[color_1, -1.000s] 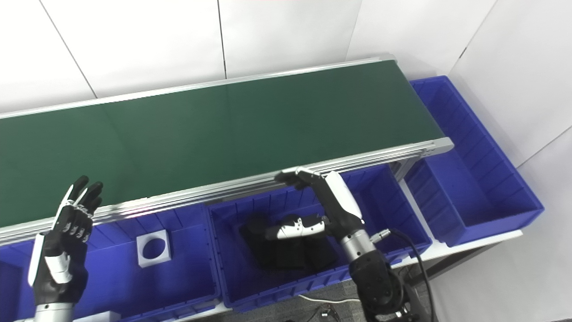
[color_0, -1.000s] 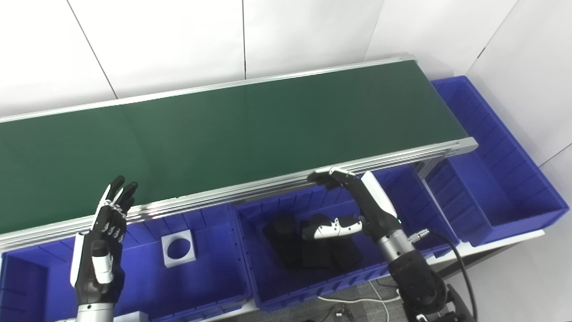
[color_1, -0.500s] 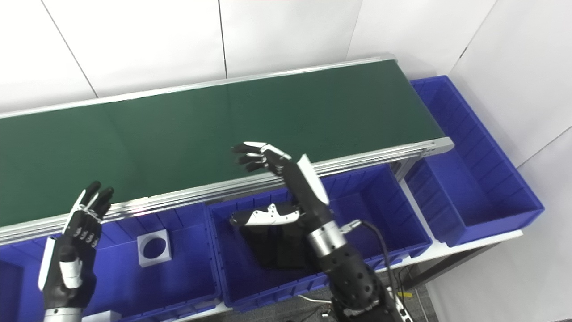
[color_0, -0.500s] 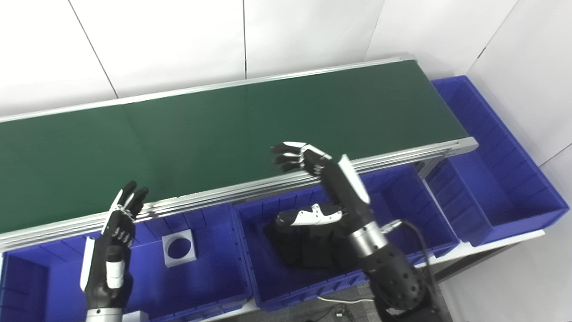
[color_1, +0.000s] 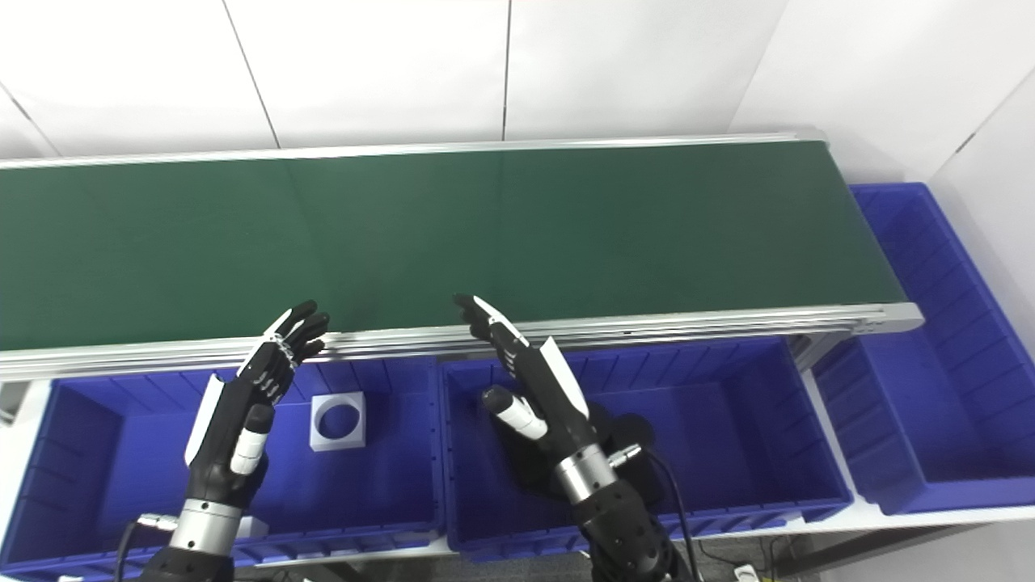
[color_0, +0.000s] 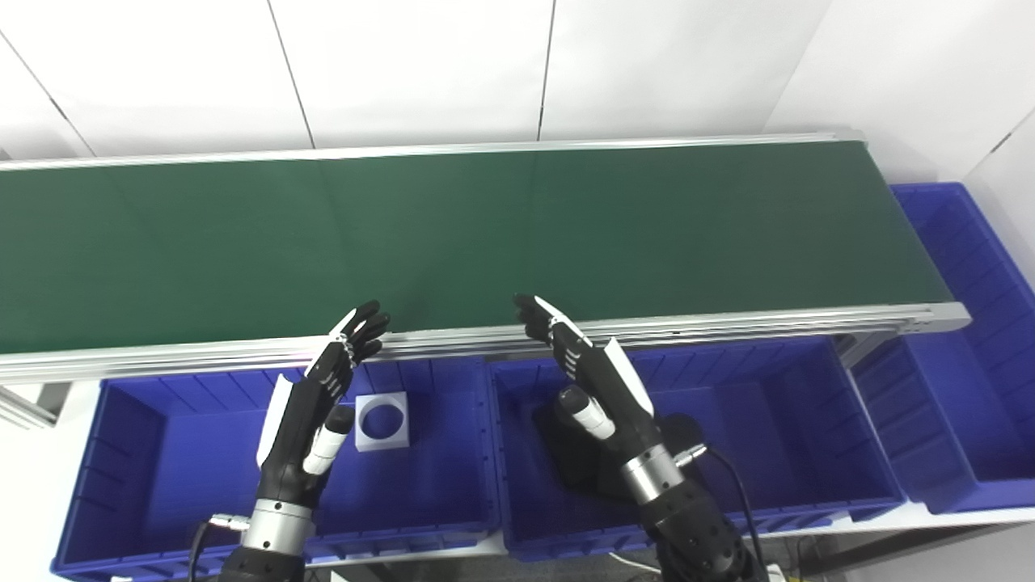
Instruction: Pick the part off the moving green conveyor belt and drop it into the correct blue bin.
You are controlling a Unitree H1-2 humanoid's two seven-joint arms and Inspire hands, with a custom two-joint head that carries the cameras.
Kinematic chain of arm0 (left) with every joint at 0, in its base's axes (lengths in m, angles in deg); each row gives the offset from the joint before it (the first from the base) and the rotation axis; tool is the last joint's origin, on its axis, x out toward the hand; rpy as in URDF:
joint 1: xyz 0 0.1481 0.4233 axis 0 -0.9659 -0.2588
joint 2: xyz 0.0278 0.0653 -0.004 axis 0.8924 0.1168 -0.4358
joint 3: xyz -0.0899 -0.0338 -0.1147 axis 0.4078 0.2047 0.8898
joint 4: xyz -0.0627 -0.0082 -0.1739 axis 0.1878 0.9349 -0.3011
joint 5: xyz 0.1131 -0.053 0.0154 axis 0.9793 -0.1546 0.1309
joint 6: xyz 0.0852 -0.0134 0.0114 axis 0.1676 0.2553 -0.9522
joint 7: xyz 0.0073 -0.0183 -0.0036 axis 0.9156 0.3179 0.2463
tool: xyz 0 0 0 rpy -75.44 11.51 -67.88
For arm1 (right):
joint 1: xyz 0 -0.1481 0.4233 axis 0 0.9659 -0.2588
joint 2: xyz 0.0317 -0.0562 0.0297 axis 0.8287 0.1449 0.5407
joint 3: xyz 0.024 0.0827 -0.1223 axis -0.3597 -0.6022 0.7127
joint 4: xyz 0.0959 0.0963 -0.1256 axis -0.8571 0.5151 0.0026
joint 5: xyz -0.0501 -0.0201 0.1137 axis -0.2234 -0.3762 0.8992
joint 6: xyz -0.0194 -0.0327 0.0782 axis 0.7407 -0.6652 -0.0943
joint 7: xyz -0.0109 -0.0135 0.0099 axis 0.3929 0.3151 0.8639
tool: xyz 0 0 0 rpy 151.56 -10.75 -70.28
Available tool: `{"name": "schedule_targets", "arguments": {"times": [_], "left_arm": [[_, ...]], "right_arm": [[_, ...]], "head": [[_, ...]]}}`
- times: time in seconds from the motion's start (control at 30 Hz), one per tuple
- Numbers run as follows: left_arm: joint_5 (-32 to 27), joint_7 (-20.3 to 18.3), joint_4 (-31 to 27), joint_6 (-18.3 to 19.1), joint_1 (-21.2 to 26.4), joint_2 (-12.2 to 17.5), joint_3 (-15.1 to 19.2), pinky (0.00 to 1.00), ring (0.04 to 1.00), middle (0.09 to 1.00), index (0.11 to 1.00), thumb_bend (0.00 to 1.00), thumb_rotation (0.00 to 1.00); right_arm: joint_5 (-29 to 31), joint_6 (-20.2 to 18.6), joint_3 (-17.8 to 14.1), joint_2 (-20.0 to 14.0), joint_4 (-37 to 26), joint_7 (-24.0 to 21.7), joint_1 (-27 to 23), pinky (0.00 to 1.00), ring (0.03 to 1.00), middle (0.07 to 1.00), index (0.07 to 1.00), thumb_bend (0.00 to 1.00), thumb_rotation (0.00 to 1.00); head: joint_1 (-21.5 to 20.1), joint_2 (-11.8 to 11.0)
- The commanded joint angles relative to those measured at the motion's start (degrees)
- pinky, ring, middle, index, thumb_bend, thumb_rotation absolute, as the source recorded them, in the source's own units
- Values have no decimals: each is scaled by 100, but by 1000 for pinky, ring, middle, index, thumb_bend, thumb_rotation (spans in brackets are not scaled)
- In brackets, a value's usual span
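Observation:
The green conveyor belt (color_0: 485,226) runs across the picture and carries no part that I can see. My left hand (color_0: 311,404) is raised over the left blue bin (color_0: 170,453), open, fingertips near the belt's front rail. My right hand (color_0: 586,376) is raised over the middle blue bin (color_0: 760,420), open and holding nothing, its fingertips at the rail too. A white square part with a round hole (color_0: 382,419) lies in the left bin. Black parts (color_0: 566,449) lie in the middle bin, partly hidden by my right hand.
A third blue bin (color_0: 970,323) stands past the belt's right end. The aluminium front rail (color_0: 728,323) runs just above the bins. White wall panels stand behind the belt. A cable (color_0: 732,485) trails from my right wrist.
The camera has swung left, shifting the whole scene right. My right hand has come back from over the belt to the rail, with its thumb drawn in. My left hand has risen.

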Motion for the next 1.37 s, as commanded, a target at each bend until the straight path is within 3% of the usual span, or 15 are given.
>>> {"name": "schedule_targets", "arguments": {"times": [0.0, 0.27, 0.7, 1.33], "left_arm": [[92, 145, -50, -244, 44, -50, -66, 845, 868, 860, 877, 797, 951], [229, 401, 126, -245, 52, -19, -361, 867, 872, 867, 874, 796, 940], [512, 786, 342, -246, 105, 190, -650, 866, 905, 886, 869, 803, 999], [449, 1114, 603, -247, 225, 364, -1079, 880, 931, 933, 885, 789, 1000]], "right_arm": [[99, 420, -56, 36, 11, 31, -48, 921, 932, 934, 906, 910, 1000], [249, 329, -201, 43, 151, -2, 85, 983, 953, 946, 934, 879, 1000], [195, 464, -216, 161, 330, 176, 103, 991, 963, 959, 939, 848, 1000], [467, 475, -251, 254, 419, 174, 96, 991, 949, 949, 945, 800, 1000]], "head": [[70, -40], [350, -202], [244, -361], [297, -690]]}}
